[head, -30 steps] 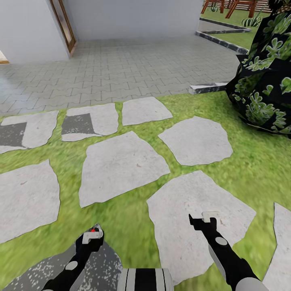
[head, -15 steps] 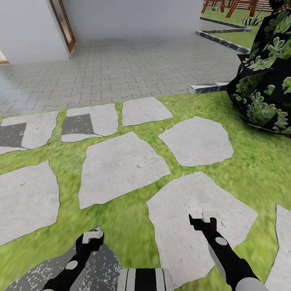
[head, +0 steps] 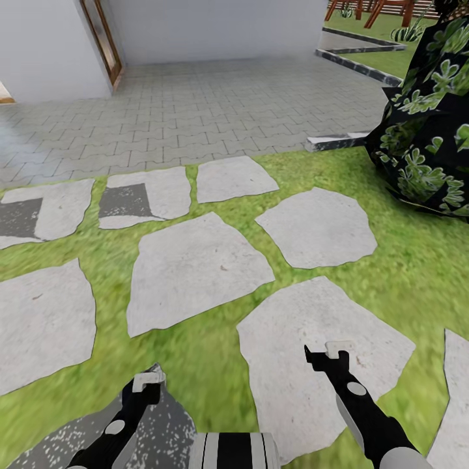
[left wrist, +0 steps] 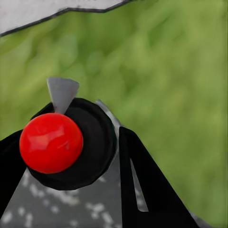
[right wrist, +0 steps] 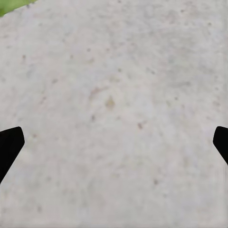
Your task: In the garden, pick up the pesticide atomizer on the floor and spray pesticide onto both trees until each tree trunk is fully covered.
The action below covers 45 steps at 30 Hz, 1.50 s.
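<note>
Over on the far left stands the white house wall with a brown-framed door, and grey paving runs out in front of it. Nearer us, the grass lawn is broken up by pale stepping stones. Low down on the left, the left gripper hangs just above the ground, over the edge of a dark grey patch flecked with tiny white specks. From the left wrist camera, the black fingers are closed in on a round black body with a red ball-shaped top — that's the pesticide atomizer, clamped between them, its small grey nozzle tip sticking out over blurred green grass. In the middle at the bottom, the robot's striped trunk peeks in. Moving right, the right gripper is held out over a big pale stone; in its wrist camera the two black fingertips sit at opposite edges, wide apart, with nothing between them. On the far right, a dark green broad-leaved bush stands on the lawn, and beyond it there's a stone curb and a brown wooden structure at the top edge.
</note>
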{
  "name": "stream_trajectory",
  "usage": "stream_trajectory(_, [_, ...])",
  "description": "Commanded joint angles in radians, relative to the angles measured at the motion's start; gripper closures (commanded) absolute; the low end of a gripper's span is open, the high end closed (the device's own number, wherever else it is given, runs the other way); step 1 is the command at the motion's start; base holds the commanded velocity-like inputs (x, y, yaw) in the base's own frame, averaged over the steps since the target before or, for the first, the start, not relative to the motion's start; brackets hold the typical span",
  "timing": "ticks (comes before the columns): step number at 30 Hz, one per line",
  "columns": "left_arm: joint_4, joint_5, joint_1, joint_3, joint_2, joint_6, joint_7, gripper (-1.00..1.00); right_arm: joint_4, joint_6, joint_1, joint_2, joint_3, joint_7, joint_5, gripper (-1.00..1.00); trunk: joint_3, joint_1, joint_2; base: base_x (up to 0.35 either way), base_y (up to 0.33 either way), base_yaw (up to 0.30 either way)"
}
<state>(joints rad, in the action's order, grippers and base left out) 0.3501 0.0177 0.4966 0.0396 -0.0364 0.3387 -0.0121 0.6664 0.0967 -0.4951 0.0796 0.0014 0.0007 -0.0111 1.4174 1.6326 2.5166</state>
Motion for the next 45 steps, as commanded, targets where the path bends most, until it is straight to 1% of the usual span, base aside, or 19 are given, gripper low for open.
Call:
stream_trajectory(1, [-0.001,0.002,0.000,0.002,0.000,0.003,-0.002,1.00,-0.001,0.003,0.000,0.000,0.000,0.000,-0.001,-1.00,0.001,0.000,0.000,0.000,0.000,0.000])
stream_trajectory(9, [0.000,0.002,0.000,0.001,0.001,0.003,-0.001,1.00,-0.001,0.003,0.000,0.000,0.000,0.000,-0.001,-1.00,0.001,0.000,0.000,0.000,0.000,0.000])
stream_trajectory(21, [0.000,0.002,0.000,0.003,0.000,0.002,-0.001,1.00,0.001,0.004,0.000,0.000,0.000,0.003,0.000,-1.00,-0.046,-0.006,-0.003,0.000,0.000,0.000])
stream_trajectory(26, [0.000,0.002,0.000,0.003,0.000,0.001,-0.002,1.00,0.001,0.006,0.000,-0.004,0.002,0.004,0.000,-1.00,-0.065,-0.008,-0.004,0.000,0.000,0.000])
stream_trajectory(29, [-0.005,0.003,-0.001,0.006,-0.001,0.000,-0.001,1.00,0.001,0.013,0.001,-0.004,0.002,0.001,0.000,-1.00,-0.080,-0.009,-0.004,0.000,0.000,-0.043])
stream_trajectory(30, [-0.016,0.005,-0.037,0.008,-0.010,-0.002,0.000,1.00,-0.060,0.102,0.049,-0.001,0.002,0.001,-0.001,-1.00,-0.086,-0.010,-0.005,0.000,0.000,-0.068])
stream_trajectory(31, [-0.015,0.005,-0.061,0.009,-0.018,-0.002,-0.001,1.00,-0.107,0.143,0.062,0.000,0.002,0.001,-0.002,-1.00,-0.091,-0.010,-0.005,0.000,0.000,-0.035])
stream_trajectory(34, [-0.011,0.003,-0.107,0.012,-0.027,0.000,-0.002,1.00,-0.231,0.234,0.082,0.001,0.002,0.001,-0.001,-1.00,-0.107,-0.011,-0.006,0.000,0.000,-0.019])
stream_trajectory(36, [-0.012,0.001,-0.134,0.013,-0.030,0.000,-0.003,1.00,-0.320,0.310,0.089,0.002,0.001,0.001,-0.001,-1.00,-0.118,-0.012,-0.006,0.000,0.000,-0.006])
stream_trajectory(37, [-0.012,0.000,-0.141,0.014,-0.030,0.000,-0.003,1.00,-0.342,0.330,0.089,0.002,0.001,0.000,-0.001,-1.00,-0.124,-0.013,-0.006,0.000,0.000,-0.004])
stream_trajectory(40, [-0.011,-0.004,-0.176,0.015,-0.031,0.001,-0.003,1.00,-0.465,0.442,0.092,0.002,0.001,0.000,-0.001,-1.00,-0.140,-0.014,-0.007,0.000,0.000,-0.001])
stream_trajectory(41, [-0.011,-0.004,-0.185,0.016,-0.031,0.001,-0.004,1.00,-0.495,0.472,0.093,0.002,0.001,0.000,-0.001,-1.00,-0.146,-0.015,-0.007,0.000,0.000,0.000])
stream_trajectory(45, [-0.014,-0.007,-0.199,0.017,-0.033,0.002,-0.005,1.00,-0.552,0.518,0.093,0.002,0.003,0.001,-0.001,-1.00,-0.167,-0.016,-0.008,0.000,0.000,0.000])
